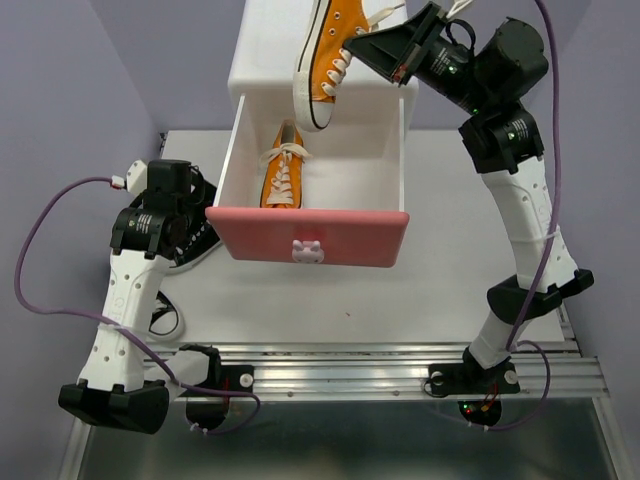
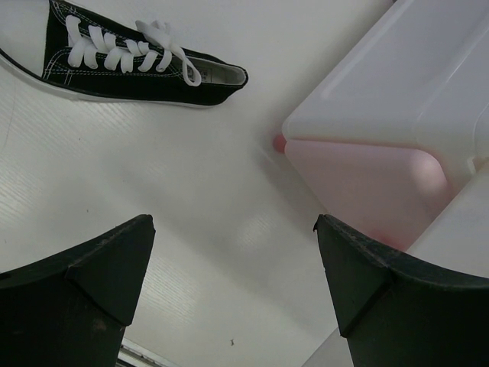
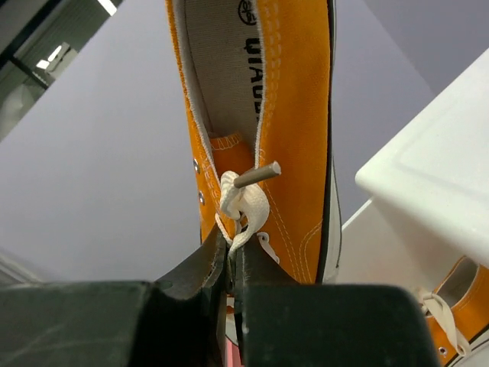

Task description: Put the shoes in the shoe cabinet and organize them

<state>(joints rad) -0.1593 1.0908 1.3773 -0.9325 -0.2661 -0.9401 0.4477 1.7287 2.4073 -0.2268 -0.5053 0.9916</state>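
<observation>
The white shoe cabinet [image 1: 270, 50] stands at the back with its dark pink upper drawer [image 1: 308, 238] pulled open. One orange shoe [image 1: 283, 178] lies inside the drawer. My right gripper [image 1: 403, 50] is shut on the white lace [image 3: 246, 205] of the second orange shoe [image 1: 328, 60], which hangs toe-down over the back of the drawer; it also shows in the right wrist view [image 3: 294, 115]. My left gripper [image 2: 233, 260] is open and empty above the table, left of the cabinet. A black shoe [image 2: 137, 65] lies beyond it. Two black shoes [image 1: 203, 243] [image 1: 166, 318] are partly hidden under my left arm.
The pale pink lower drawer front [image 2: 367, 183] is closed, close to my left gripper's right finger. The open drawer juts out over the middle of the white table [image 1: 440, 300]. A metal rail [image 1: 350, 365] runs along the near edge.
</observation>
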